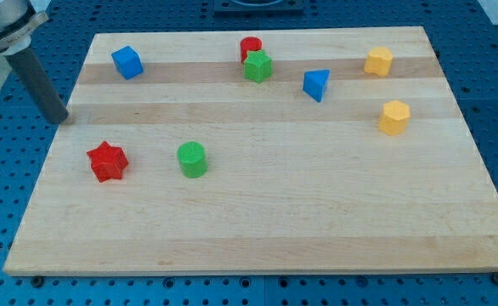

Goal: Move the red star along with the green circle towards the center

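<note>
1. While my tip (62, 119) rests at the board's (317, 221) left edge, it touches no block; it is a bare rod, so nothing is pinched.
2. Nearer than the tip and a little right lies the red star (107, 161), with the green circle (192, 159) just to its right.
3. Far side, left to right: blue cube (127, 62), red cylinder (251, 47) touching green star (257, 66), blue triangle (316, 84), two yellow blocks (379, 61) (394, 117).
</note>
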`<action>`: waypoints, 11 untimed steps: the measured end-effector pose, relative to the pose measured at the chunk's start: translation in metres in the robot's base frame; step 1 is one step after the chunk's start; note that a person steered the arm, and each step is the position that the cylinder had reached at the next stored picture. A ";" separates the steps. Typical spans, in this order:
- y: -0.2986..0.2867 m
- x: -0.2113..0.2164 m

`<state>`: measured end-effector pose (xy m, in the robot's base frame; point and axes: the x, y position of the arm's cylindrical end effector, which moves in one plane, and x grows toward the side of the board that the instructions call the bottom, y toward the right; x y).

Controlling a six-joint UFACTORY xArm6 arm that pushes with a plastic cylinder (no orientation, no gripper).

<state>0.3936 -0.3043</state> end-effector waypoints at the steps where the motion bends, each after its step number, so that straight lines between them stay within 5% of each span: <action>1: 0.000 0.051; 5: 0.060 0.095; 8: 0.238 0.077; 10: 0.265 0.076; 11: 0.283 0.031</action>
